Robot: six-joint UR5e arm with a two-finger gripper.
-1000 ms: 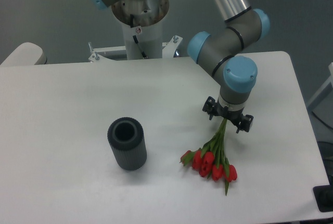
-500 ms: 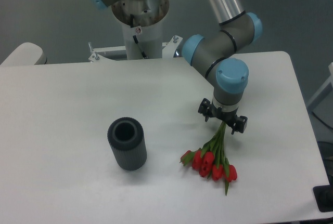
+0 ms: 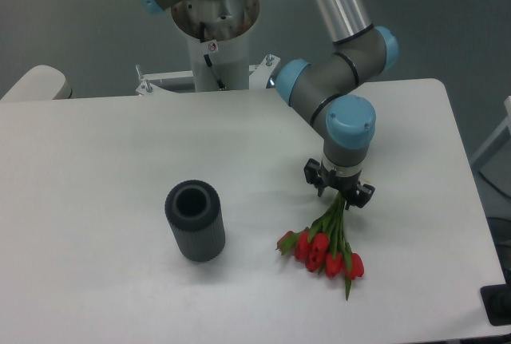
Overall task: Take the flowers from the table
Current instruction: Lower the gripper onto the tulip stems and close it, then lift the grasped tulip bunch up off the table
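Camera: gripper perhaps hiding flowers' stem-ends

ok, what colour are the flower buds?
Red, on green stems; the flowers show clearly in the fixed camera view.

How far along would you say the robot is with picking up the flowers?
Done: the gripper is positioned over the stem end of the flowers. In hand: the grasp itself; whether the fingers have closed on the stems cannot be told from this view. Left: the lift, since the red buds lie flat on the table, to the right of the dark ribbed cylinder.
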